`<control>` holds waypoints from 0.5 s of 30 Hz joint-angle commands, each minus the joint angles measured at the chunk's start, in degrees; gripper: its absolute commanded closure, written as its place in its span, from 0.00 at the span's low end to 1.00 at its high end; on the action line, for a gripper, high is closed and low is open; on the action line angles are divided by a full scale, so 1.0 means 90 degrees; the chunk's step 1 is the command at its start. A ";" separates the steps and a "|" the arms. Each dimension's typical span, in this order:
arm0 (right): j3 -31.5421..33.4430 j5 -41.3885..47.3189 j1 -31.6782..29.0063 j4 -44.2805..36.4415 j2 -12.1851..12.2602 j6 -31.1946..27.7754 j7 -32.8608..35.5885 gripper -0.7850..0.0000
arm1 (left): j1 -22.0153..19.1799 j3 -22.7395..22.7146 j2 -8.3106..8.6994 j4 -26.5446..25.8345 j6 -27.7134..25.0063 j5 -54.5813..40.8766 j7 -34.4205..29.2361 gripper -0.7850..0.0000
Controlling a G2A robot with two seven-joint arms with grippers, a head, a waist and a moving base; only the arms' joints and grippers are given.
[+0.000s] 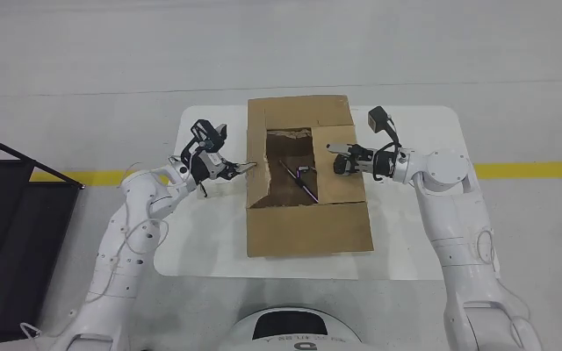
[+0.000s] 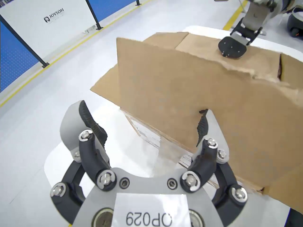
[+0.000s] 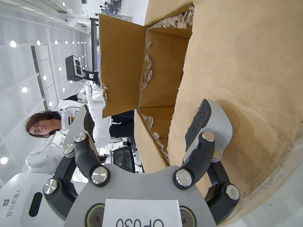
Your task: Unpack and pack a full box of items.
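Note:
An open cardboard box (image 1: pixel 307 230) with torn flap edges sits mid-table. Inside lies a thin dark purple item (image 1: pixel 299 179); the rest of the contents are hard to make out. My left gripper (image 1: pixel 239 167) is open just outside the box's left side, where the upright left flap (image 2: pixel 180 100) rises right in front of its fingers (image 2: pixel 204 128). My right gripper (image 1: pixel 338 164) is open over the right flap (image 3: pixel 236 67), with one finger (image 3: pixel 198 124) flat against the cardboard and the other raised above it. The right gripper (image 2: pixel 233 46) also appears beyond the flap in the left wrist view.
The white table (image 1: pixel 202 250) has bare room at the front left and on the right of the box. A black frame (image 1: pixel 26 206) stands on the floor off the table's left. A yellow line (image 1: pixel 518 168) crosses the floor.

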 commanded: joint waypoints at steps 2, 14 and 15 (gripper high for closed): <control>0.0000 0.0000 0.0000 0.0000 0.0000 0.0000 0.0000 0.00 | -0.0066 0.0153 -0.0002 0.0156 0.0003 0.0100 -0.0024 0.00; 0.0000 0.0000 0.0000 0.0000 0.0000 0.0000 0.0000 0.00 | -0.0158 0.0374 0.0039 0.0400 0.0006 0.0266 -0.0077 0.00; 0.0000 0.0000 0.0000 0.0000 0.0000 0.0000 0.0000 0.00 | -0.0164 0.0402 0.0041 0.0420 0.0017 0.0304 -0.0070 0.00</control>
